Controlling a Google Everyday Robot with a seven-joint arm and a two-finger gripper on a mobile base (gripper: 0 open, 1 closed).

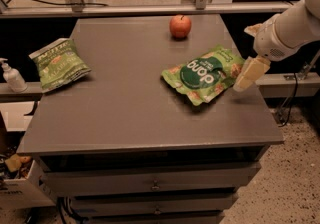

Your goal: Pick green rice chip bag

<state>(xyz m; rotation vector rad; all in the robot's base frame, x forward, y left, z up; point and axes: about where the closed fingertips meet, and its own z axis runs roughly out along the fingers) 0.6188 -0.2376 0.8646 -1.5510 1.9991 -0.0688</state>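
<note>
The green rice chip bag (205,74) lies flat right of centre on the counter (125,113), below the apple (180,26); the tool (248,74), angled down at its right edge as if approaching, has nothing lifted, and is wide open.

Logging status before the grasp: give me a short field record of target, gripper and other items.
target: green rice chip bag, lying flat on the right half of the table
arm: gripper at the bag's right edge, contact unclear
others: apple behind the bag; smaller green bag near the left edge
off table: pump bottle on the left ledge
</note>
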